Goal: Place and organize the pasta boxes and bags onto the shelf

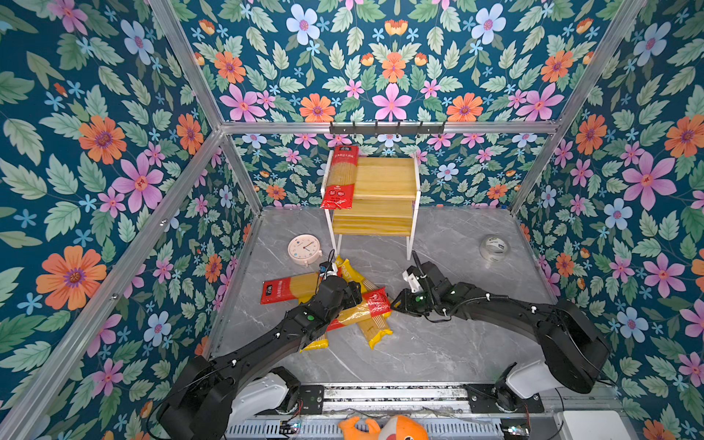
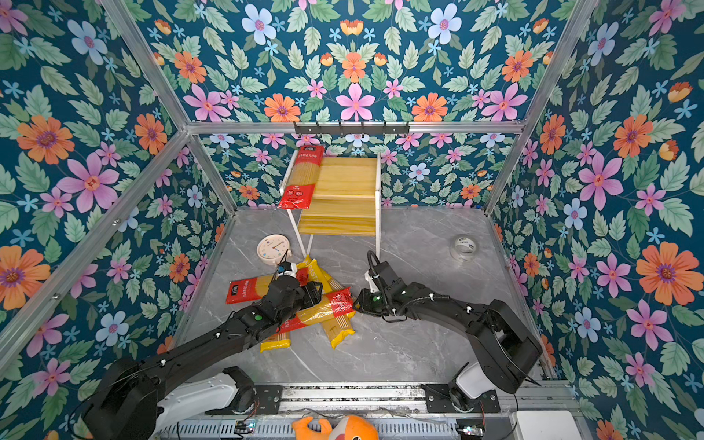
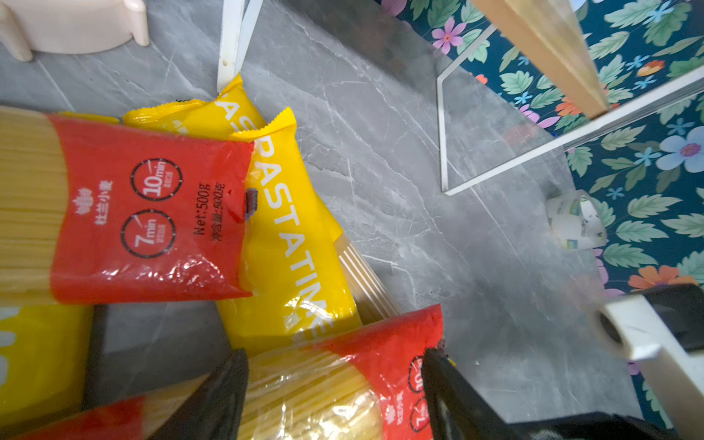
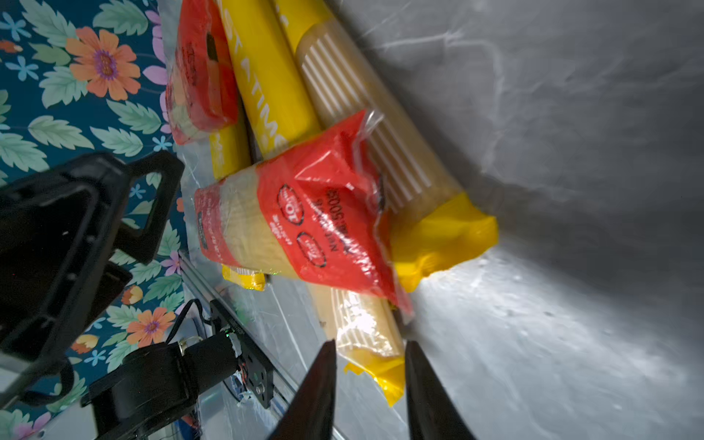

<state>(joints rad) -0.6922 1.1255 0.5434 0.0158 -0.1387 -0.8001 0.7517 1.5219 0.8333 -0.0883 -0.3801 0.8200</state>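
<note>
I count six long flat spaghetti packets. One red-ended packet lies on the left of the yellow-slatted, white-framed two-tier shelf, overhanging the top board's front edge. Two red-ended and three yellow ones cross in a pile just before the shelf's legs.

Only the left wrist view shows the left gripper spread wide astride the pile's upper red packet; whether it grips, I cannot tell. The right wrist view shows the right gripper narrowly parted and empty, beside the pile. Bare grey marble tabletop lies open in front of the shelf, to the right.
</note>
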